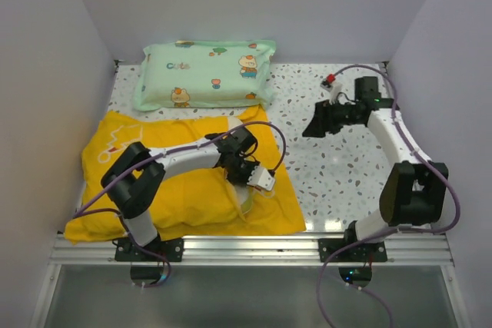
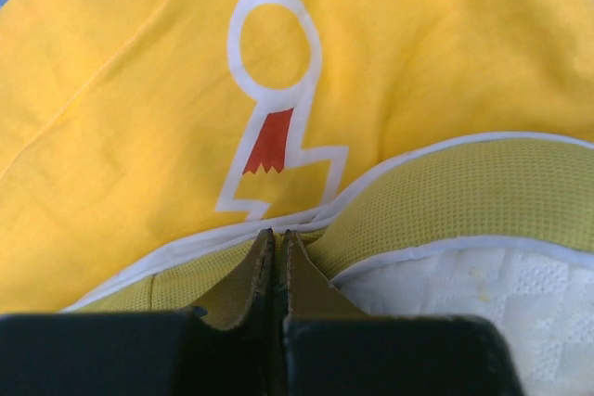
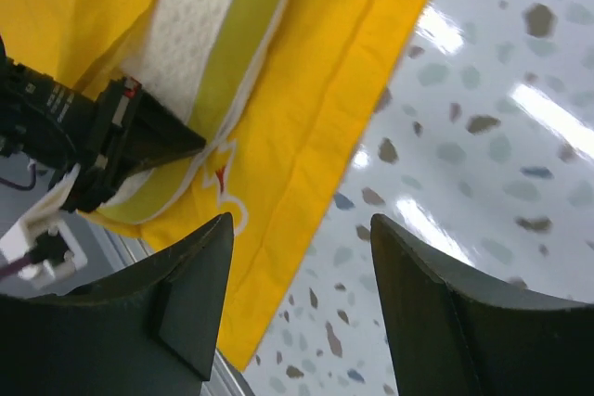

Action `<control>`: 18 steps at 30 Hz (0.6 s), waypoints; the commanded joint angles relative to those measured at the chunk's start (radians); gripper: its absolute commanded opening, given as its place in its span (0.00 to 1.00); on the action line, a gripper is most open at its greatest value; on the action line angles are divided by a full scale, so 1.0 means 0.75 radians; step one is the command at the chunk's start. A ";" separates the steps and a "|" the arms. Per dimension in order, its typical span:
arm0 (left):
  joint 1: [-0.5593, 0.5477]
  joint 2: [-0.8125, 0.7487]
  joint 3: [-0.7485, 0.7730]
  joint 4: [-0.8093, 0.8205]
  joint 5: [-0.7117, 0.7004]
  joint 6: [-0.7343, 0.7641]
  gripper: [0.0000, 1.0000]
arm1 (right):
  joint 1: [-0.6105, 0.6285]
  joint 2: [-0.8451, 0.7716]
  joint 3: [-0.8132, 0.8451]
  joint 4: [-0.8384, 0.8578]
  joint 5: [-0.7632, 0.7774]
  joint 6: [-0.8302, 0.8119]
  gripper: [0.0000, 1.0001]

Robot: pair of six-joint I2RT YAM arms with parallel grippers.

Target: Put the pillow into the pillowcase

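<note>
The yellow pillowcase lies flat on the left half of the table. In the left wrist view its white line print runs above the pillow's white-edged band. The cream-white pillow sits partly inside the case's opening, with its yellow band showing. My left gripper is shut, its tips against the band at the opening, and I see nothing between the fingers. From above, the left gripper is over the case's right part. My right gripper hangs open and empty above bare table, right of the case. In its own view, the right gripper looks down on the pillowcase, the pillow and the left gripper.
A mint-green cartoon-print pillow lies at the back, touching the case's far edge. The speckled table is walled on three sides. A metal rail runs along the near edge by the arm bases.
</note>
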 commanded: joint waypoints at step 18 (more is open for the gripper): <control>0.125 -0.226 0.224 0.089 -0.113 -0.624 0.82 | 0.570 0.784 0.201 0.424 0.327 0.621 0.57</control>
